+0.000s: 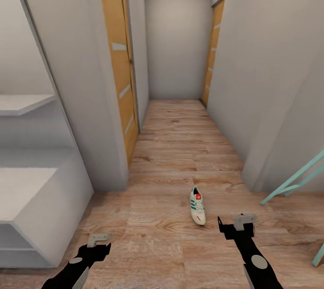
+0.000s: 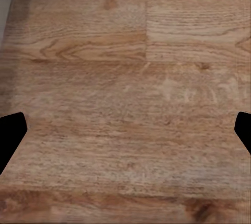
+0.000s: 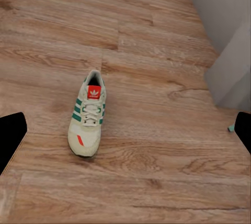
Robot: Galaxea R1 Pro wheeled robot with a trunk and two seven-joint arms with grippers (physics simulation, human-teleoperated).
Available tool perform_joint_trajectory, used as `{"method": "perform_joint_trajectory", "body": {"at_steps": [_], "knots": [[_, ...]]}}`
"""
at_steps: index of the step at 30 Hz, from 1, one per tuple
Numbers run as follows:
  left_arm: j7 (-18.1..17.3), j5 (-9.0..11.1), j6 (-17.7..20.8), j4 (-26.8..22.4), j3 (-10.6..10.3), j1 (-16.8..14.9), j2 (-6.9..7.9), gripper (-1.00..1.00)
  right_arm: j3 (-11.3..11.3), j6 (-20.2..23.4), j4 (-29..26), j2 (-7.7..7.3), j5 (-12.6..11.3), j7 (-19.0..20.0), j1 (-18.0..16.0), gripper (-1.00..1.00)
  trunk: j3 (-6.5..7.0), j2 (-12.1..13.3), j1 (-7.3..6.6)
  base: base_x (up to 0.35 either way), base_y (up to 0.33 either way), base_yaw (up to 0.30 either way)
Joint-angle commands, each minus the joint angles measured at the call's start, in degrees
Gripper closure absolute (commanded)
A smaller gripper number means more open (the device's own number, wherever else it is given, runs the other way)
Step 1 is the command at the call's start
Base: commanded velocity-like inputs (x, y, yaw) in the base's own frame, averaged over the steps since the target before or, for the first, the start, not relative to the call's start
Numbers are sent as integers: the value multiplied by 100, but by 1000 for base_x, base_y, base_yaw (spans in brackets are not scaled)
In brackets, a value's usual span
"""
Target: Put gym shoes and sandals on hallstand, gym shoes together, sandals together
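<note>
One gym shoe (image 1: 197, 205), white with green stripes and a red-orange tongue tab, lies alone on the wood-plank corridor floor (image 1: 175, 145), its toe toward me. It lies just ahead and left of my right gripper (image 1: 236, 228), which hangs open above the floor. The right wrist view has the same gym shoe (image 3: 87, 121) below the open gripper (image 3: 125, 132), between its widely spread fingers. My left gripper (image 1: 96, 246) is open over bare planks (image 2: 125, 77). The light-grey hallstand (image 1: 31, 181) stands at the left. The other gym shoe and both sandals are out of view.
Grey walls narrow the corridor ahead, with wooden doors on the left (image 1: 119, 68) and the right (image 1: 213, 55). A teal slanted frame (image 1: 294, 179) leans at the right wall corner. A wall corner (image 1: 108, 163) stands right beside the hallstand.
</note>
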Motion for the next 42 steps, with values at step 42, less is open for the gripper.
{"method": "perform_joint_trajectory", "body": {"at_steps": [42], "knots": [[-9,11,-9,-107,22,20,-2,-100,-7,-1,-3,1,56,3,-1,-100,-875,-1688,922,0,0,122]]}}
